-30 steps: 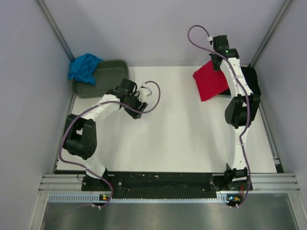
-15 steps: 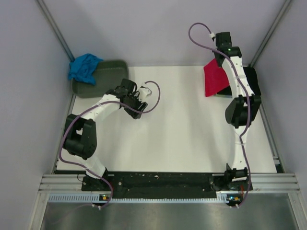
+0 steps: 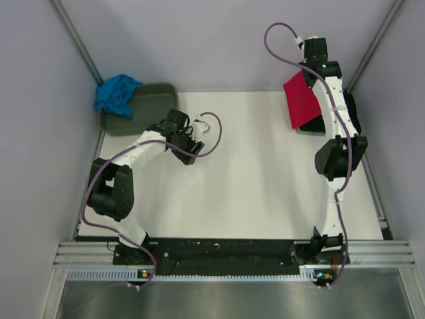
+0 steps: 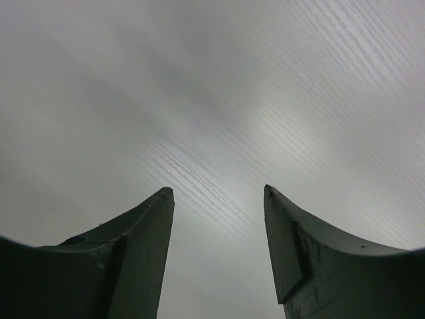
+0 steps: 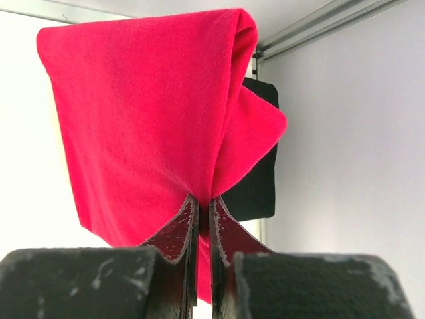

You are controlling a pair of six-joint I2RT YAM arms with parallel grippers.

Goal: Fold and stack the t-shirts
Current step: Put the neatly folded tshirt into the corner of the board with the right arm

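Observation:
My right gripper [image 5: 204, 198] is shut on the folded red t-shirt [image 5: 146, 113] and holds it in the air at the table's far right corner, where it hangs as a red panel [image 3: 301, 100]. The black t-shirt [image 5: 255, 186] lies folded below and behind it, near the right edge [image 3: 352, 113]. The turquoise t-shirt [image 3: 116, 93] lies crumpled on the left end of the grey-green tub [image 3: 143, 107]. My left gripper [image 4: 219, 193] is open and empty, low over the bare white table [image 4: 219, 100], near the tub's right side in the top view [image 3: 194, 136].
The white table [image 3: 239, 186] runs from the arm bases to the back wall. Grey walls and metal frame posts [image 3: 76, 40] close in the back corners. A purple cable loops above each wrist.
My right gripper has carried the red t-shirt to the right and farther back, toward the black t-shirt in the corner. The left arm has not moved.

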